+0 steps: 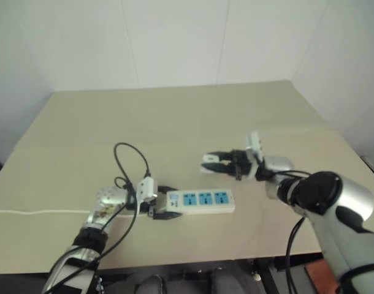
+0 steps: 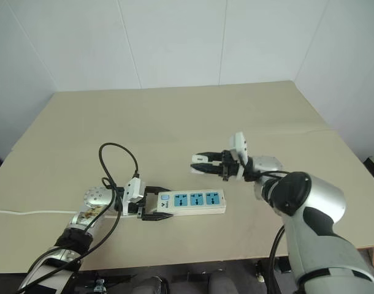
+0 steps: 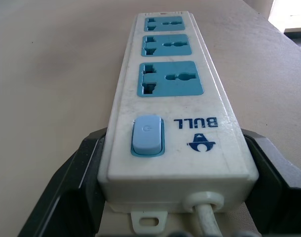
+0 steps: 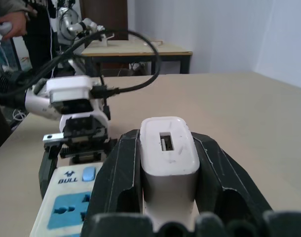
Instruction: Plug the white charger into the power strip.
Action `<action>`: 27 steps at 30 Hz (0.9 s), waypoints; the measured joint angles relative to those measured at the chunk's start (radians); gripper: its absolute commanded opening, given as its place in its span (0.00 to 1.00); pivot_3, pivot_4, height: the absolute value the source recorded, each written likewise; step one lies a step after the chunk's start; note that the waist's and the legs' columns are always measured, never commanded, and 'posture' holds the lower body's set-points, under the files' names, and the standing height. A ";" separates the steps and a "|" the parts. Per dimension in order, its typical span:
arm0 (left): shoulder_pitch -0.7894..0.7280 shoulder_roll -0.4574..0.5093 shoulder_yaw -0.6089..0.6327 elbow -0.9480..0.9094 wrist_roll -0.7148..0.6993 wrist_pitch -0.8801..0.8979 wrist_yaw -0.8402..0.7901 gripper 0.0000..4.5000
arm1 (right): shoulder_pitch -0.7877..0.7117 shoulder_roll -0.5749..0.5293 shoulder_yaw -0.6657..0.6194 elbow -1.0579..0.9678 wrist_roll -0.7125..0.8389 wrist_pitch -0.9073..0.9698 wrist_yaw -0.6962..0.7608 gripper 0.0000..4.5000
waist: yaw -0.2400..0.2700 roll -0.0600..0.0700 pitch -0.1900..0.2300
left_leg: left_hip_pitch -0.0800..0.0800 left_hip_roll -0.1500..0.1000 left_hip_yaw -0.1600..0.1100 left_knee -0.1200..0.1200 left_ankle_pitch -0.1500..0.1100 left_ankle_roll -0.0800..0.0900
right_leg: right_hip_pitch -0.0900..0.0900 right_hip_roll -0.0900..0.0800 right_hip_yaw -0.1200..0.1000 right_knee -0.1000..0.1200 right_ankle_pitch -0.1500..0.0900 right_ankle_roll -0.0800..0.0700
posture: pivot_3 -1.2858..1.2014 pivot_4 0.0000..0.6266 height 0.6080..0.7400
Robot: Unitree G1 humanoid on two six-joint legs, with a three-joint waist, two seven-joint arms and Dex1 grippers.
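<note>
One broad tan tabletop (image 1: pixel 175 122) carries everything, with wide bare surface above and to the right of the work and its near edge low in the frame. The power strip (image 2: pixel 190 202) lies lower centre, long axis running left to right, its switch end clasped between the spread jaws of the left gripper (image 2: pixel 155 205), which brace both long sides. Just above it and to the right, clear of the surface, the right gripper (image 2: pixel 202 163) has its jaws clamped on the white charger (image 4: pixel 168 150), pointing toward the left of the frame. The prongs are hidden, so alignment cannot be judged; if they meet a socket face tilted or off-centre, the push could skid the strip or twist the charger in its grip. The black cable (image 1: pixel 130 160) looping at the left wrist, well left of the sockets, looks unlikely to snag.
</note>
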State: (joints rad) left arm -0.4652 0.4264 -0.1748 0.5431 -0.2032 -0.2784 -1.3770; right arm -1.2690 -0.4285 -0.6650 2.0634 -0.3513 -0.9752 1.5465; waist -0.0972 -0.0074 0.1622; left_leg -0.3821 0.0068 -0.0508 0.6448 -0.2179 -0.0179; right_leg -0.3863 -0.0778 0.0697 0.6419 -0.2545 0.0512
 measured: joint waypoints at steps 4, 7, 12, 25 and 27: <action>0.010 0.001 0.000 -0.008 0.000 0.000 0.004 0.74 | 0.027 0.038 -0.013 0.002 -0.050 -0.071 -0.002 0.25 | 0.000 -0.001 0.000 | 0.001 0.000 0.000 0.000 0.000 0.000 | 0.001 0.000 0.000 0.000 0.000 0.000 | 0.52 0.24 1.00; 0.019 0.003 0.000 -0.019 0.000 0.000 0.010 0.74 | 0.048 0.055 -0.015 0.004 -0.091 -0.104 -0.002 0.25 | -0.001 -0.002 -0.001 | 0.001 0.000 0.000 0.000 0.000 0.000 | 0.001 0.000 0.000 0.000 0.000 0.000 | 0.52 0.24 1.00; 0.031 0.005 0.000 -0.029 0.000 0.000 0.014 0.74 | 0.063 0.063 -0.014 0.006 -0.144 -0.129 -0.023 0.25 | -0.001 -0.003 -0.001 | 0.002 0.000 0.000 0.000 0.000 0.000 | 0.001 0.000 0.000 0.000 0.000 0.000 | 0.52 0.24 1.00; 0.019 0.005 -0.002 -0.003 0.001 -0.005 0.015 0.74 | 0.056 0.070 -0.018 0.006 -0.204 -0.064 -0.076 0.25 | -0.004 -0.007 -0.002 | 0.015 0.001 0.000 -0.002 0.000 0.000 | 0.014 0.000 0.000 -0.003 0.000 0.000 | 0.52 0.24 1.00; 0.017 0.005 -0.002 -0.001 0.001 -0.007 0.015 0.74 | 0.056 0.070 -0.022 0.006 -0.207 -0.062 -0.079 0.25 | -0.005 -0.008 -0.002 | 0.015 0.001 0.000 -0.003 0.000 0.000 | 0.015 0.000 0.000 -0.003 0.000 0.000 | 0.52 0.24 1.00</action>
State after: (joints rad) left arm -0.4480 0.4311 -0.1768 0.5421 -0.2025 -0.2856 -1.3620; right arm -1.2126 -0.3582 -0.6869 2.0698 -0.5583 -1.0369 1.4680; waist -0.1025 -0.0151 0.1602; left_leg -0.3674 0.0073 -0.0510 0.6423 -0.2182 -0.0183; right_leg -0.3716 -0.0775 0.0697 0.6391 -0.2550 0.0514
